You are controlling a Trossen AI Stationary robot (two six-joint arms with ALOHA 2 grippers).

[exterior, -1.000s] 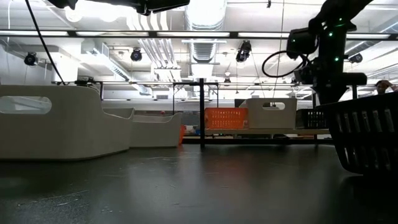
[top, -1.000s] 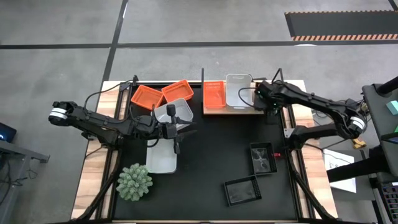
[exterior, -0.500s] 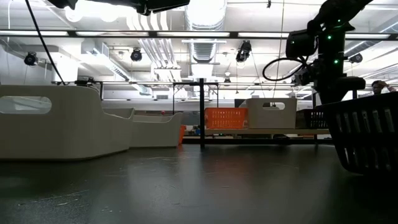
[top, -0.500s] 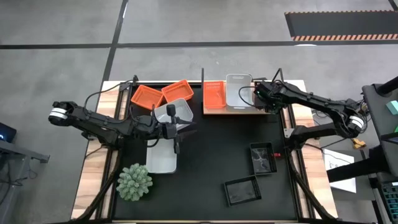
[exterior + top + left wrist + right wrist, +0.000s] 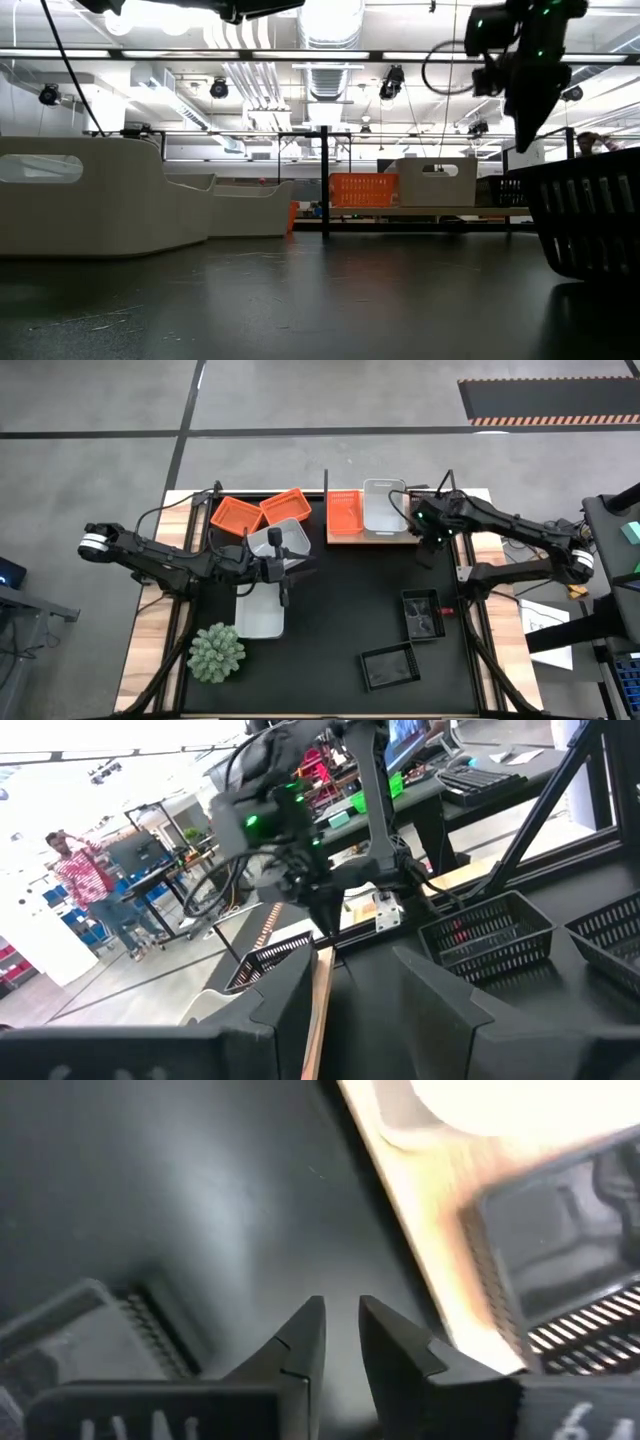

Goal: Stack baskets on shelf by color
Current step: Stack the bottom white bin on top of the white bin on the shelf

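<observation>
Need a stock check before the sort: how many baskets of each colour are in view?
Orange baskets: 3
White baskets: 3
Black baskets: 3
Total: 9

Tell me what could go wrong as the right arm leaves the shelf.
The black slatted plastic basket sits at the end of the light-brown wooden shelf. The right gripper hangs empty close beside it, so a sideways swing could clip the basket or push it off.
</observation>
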